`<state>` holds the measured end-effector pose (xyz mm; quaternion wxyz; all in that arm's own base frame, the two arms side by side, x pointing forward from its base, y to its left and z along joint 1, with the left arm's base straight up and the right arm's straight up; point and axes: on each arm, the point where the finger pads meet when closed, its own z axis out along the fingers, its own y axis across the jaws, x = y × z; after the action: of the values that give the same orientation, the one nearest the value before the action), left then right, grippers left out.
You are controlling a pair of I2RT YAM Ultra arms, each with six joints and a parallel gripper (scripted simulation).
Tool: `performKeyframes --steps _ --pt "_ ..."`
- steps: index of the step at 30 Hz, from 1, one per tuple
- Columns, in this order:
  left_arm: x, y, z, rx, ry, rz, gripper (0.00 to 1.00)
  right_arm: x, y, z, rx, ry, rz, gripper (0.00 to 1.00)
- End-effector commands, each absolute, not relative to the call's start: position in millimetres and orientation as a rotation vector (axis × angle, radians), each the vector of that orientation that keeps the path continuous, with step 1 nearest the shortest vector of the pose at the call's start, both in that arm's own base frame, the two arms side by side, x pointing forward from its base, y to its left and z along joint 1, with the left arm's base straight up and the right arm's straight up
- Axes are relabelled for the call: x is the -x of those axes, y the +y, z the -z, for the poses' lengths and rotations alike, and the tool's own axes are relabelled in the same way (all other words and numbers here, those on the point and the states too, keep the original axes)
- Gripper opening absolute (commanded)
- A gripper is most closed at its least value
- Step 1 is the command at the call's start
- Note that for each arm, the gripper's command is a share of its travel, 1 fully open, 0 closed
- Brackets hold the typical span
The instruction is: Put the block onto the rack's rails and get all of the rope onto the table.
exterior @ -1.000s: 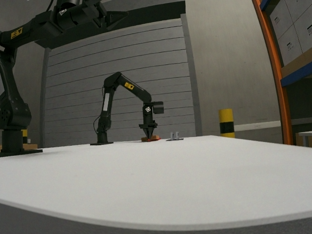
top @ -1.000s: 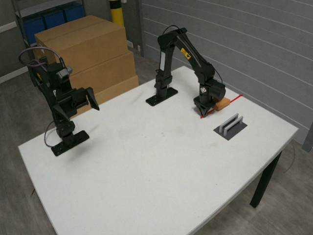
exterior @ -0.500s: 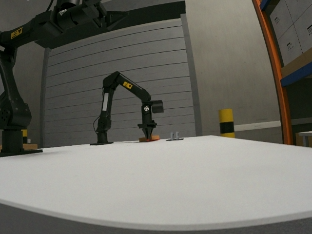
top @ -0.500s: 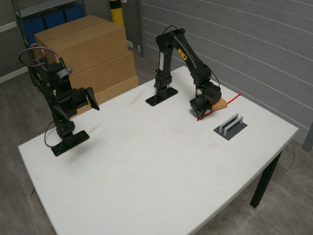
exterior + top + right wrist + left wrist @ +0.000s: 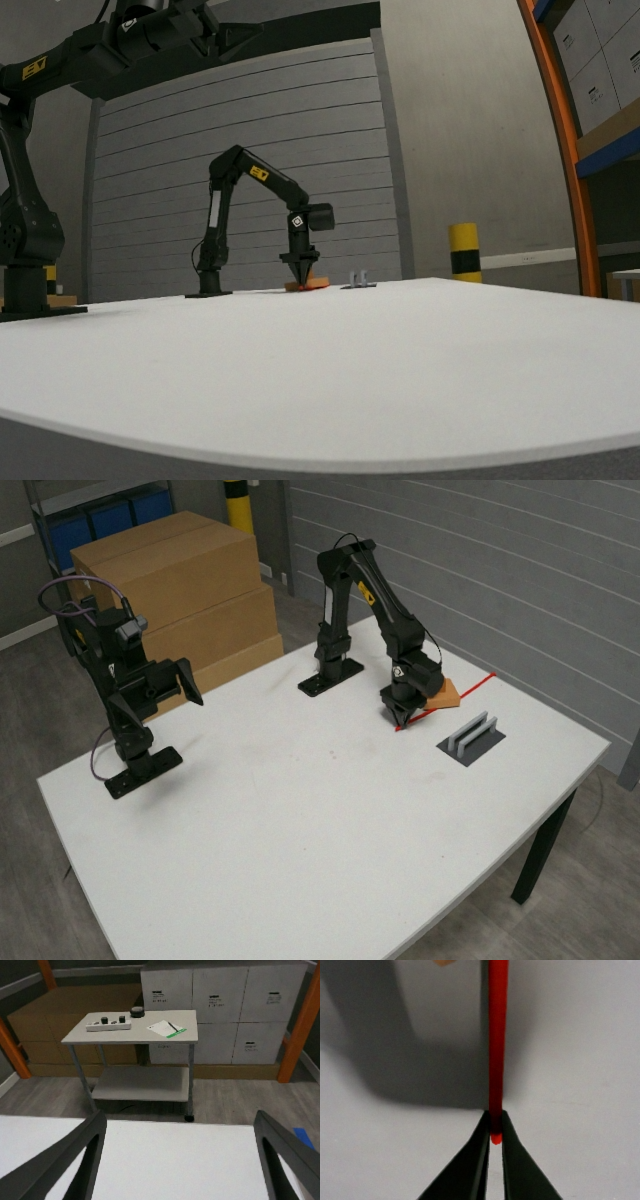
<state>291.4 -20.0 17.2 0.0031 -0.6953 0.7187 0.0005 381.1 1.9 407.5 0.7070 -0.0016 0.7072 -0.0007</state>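
My left gripper (image 5: pixel 401 726) (image 5: pixel 302 287) (image 5: pixel 495 1116) is shut on the near end of the red rope (image 5: pixel 472 687) (image 5: pixel 498 1020), low over the table. The rope runs past the block to the table's back edge; whether any hangs beyond it is hidden. The orange-brown block (image 5: pixel 448 695) (image 5: pixel 318 282) lies at the rope, behind the left gripper and partly hidden by it. Only its corner shows at the top of the left wrist view. The rack, with two grey rails (image 5: pixel 468 729) (image 5: pixel 358 279) on a dark base, stands empty near the block. My right gripper (image 5: pixel 177 1116) is open and empty, raised above the table.
The white table (image 5: pixel 289 831) (image 5: pixel 320 372) carries both arm bases. The left arm's base (image 5: pixel 330 677) stands near the back; the right arm's base (image 5: pixel 143 772) stands at the left in the top view. Cardboard boxes (image 5: pixel 175 598) stand beyond the table. A trolley (image 5: pixel 135 1035) stands past its far edge.
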Motion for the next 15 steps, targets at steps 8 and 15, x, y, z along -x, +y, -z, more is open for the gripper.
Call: performKeyframes --steps 8,15 --pt "-297.2 -45.0 -23.2 2.186 2.241 0.031 0.09 -374.2 3.8 -415.5 0.02 1.552 0.0 1.0" --pt "-299.2 -54.9 -27.8 2.178 2.236 0.053 0.09 -374.2 3.8 -415.5 0.02 1.552 0.0 1.0"
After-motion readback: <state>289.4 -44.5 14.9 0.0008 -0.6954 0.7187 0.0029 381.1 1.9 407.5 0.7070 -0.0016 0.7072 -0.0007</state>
